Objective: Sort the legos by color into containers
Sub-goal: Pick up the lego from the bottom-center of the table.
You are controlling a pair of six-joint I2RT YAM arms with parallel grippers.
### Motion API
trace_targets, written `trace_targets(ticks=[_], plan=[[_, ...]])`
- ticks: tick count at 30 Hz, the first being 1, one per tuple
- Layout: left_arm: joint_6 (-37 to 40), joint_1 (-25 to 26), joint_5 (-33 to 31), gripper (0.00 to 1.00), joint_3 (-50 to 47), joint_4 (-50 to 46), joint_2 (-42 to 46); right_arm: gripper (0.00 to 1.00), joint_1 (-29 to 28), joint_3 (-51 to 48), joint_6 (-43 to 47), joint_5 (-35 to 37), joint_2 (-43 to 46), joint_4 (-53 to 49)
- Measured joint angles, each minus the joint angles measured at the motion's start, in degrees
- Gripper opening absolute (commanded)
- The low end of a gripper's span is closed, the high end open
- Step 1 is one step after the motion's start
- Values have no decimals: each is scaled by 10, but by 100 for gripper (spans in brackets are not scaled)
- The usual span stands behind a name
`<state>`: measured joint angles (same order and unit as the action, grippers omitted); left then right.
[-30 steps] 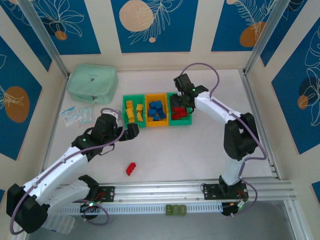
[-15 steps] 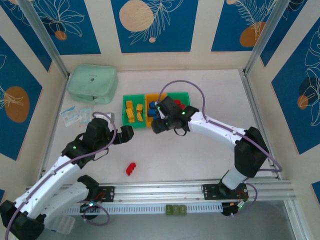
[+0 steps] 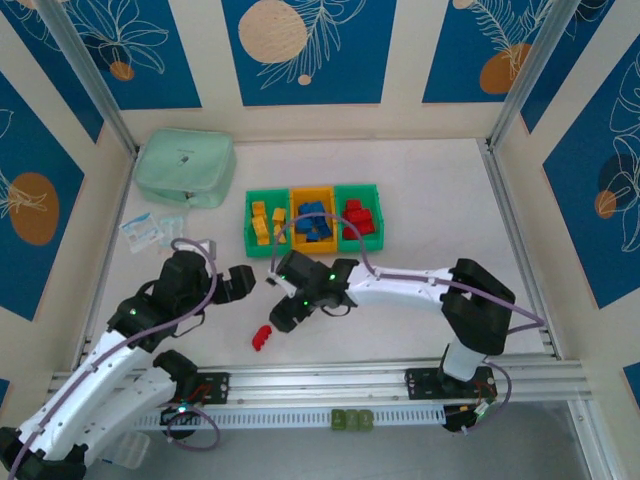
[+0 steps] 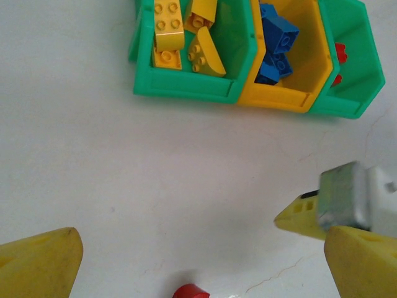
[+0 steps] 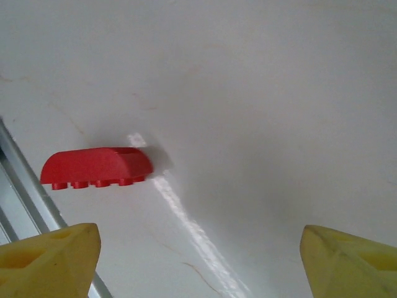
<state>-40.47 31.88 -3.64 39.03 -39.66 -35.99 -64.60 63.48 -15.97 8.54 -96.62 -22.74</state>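
One red lego (image 3: pixel 262 337) lies loose on the white table near the front rail; it also shows as a curved red brick (image 5: pixel 97 166) and as a red edge (image 4: pixel 190 291). My right gripper (image 3: pixel 283 315) hovers open just right of it, nothing between its yellow fingers (image 5: pixel 49 257). My left gripper (image 3: pixel 243 281) is open further up and to the left, empty. The three joined containers (image 3: pixel 313 247) hold sorted bricks: yellow legos (image 4: pixel 180 34) in the left green bin, blue legos (image 4: pixel 276 43) in the orange-yellow bin, red legos (image 3: pixel 358 218) in the right green bin.
A pale mint zip pouch (image 3: pixel 185 167) sits at the back left, with small clear packets (image 3: pixel 150 230) in front of it. The aluminium rail (image 3: pixel 330 380) runs along the near edge close to the loose red brick. The right gripper's yellow fingertip (image 4: pixel 301 218) intrudes in the left wrist view.
The right arm has swung from the right green bin across the bins and down to the loose red brick. The left arm has drawn back toward its base.
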Motion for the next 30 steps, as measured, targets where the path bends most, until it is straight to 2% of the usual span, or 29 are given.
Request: trace_targets(ticks=[11,20,30], plan=[[-15,0,-29,99,0,-57,42,87,-74,-7,42,-7,-44,57],[-17,-1,-43,99,0,-79,45,89,-81,6,66,0,-101,70],[-17,-3,-62,99,0,-91,50,93,-90,32,68,7,-124,76]])
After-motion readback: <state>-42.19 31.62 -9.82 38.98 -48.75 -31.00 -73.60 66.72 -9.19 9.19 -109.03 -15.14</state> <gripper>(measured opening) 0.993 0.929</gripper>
